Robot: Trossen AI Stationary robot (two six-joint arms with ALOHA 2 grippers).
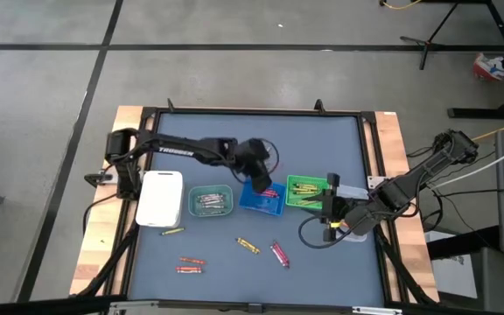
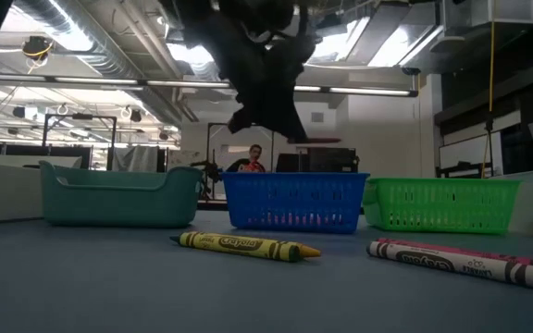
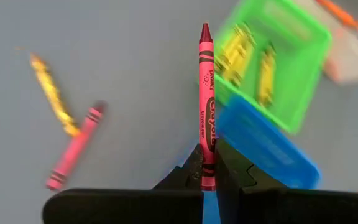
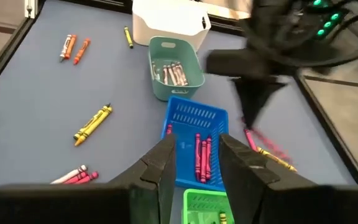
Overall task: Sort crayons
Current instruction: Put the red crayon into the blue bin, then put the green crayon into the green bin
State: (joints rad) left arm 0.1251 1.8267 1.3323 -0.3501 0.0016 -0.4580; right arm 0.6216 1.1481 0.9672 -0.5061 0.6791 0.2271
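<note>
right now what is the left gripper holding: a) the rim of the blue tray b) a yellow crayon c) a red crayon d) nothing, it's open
c: in the left wrist view the left gripper is shut on a red crayon that sticks straight out from between its fingers, with the blue tray and the green tray lying below it on the table.
</note>
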